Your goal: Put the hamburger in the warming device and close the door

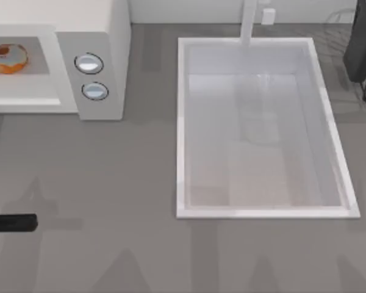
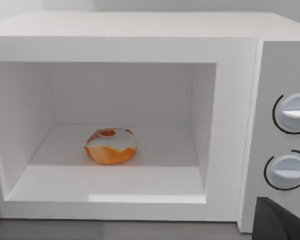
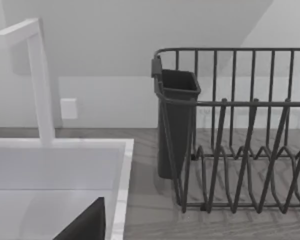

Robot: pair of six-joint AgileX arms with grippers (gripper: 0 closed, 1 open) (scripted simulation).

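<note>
the hamburger [image 2: 110, 146] lies inside the microwave [image 1: 104, 36], on the grey floor of the inner space, about in the middle and a little toward the back wall. from above, the hamburger [image 1: 10, 58] is seen through the open front of the microwave, away from the two dials [image 1: 89, 63], which sit one below the other on the side panel. the dials [image 2: 293, 113] appear also beside the opening in the left wrist view. the opening is not covered.

the left arm is at the left edge of the desk [image 1: 97, 183], well in front of the microwave; a dark bar of it [image 1: 12, 223] lies flat and reaches toward the sink. if its hand is released or clenched, i cannot tell.

the right arm is in front of the far right corner of the sink [image 1: 262, 128], near the dark dish rack [image 3: 240, 150] with its cup holder [image 3: 176, 120]. the tap [image 3: 37, 75] stands at the back rim of the sink. the state of the right hand i also cannot tell.
</note>
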